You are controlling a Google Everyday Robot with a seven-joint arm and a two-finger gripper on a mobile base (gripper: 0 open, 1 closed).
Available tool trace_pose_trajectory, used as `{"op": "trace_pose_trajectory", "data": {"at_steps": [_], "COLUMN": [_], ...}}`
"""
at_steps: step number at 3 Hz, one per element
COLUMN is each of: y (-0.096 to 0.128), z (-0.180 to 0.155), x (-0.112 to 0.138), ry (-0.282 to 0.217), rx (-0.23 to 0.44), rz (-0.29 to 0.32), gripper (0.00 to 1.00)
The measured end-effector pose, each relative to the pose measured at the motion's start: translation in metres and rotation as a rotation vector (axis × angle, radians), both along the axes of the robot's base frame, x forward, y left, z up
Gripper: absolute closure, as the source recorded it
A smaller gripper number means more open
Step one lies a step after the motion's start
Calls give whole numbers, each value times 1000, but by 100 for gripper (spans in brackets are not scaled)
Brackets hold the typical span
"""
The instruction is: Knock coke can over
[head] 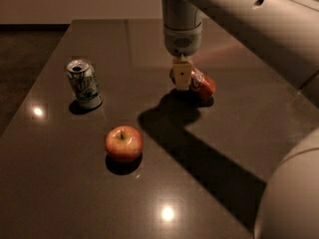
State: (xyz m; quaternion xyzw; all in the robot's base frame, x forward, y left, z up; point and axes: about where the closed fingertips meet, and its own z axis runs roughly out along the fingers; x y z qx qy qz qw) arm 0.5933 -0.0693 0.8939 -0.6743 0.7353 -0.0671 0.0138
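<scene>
Table (pixel 55 183) — three things, gripper (pixel 182 78) over one.
Coke can (pixel 203 85) tipped at right, gripper at its left end; second can (pixel 83 83) upright at left; apple (pixel 123 143) in front, between them.

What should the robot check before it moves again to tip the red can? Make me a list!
1. Coke can found: ok, it is on the table, right of the middle.
2. Coke can lying flat: cannot tell. It leans steeply, and its left end is hidden.
3. Gripper at the can: ok, it hangs in front of the can's left end.
4. White-and-green can out of the way: ok, it is upright and well to the left.
5. Apple out of the way: ok, it sits apart, nearer the camera.
</scene>
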Motion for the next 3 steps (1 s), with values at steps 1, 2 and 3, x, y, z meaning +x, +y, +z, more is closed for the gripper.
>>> {"op": "trace_pose_trajectory", "data": {"at_steps": [1, 2, 3], "y": [1, 2, 5], "z": [-12, -22, -23], "x": [-7, -11, -6], "ry": [25, 50, 29], "rx": [-25, -41, -29], "rz": [43, 77, 83], "gripper": [13, 0, 0]}}
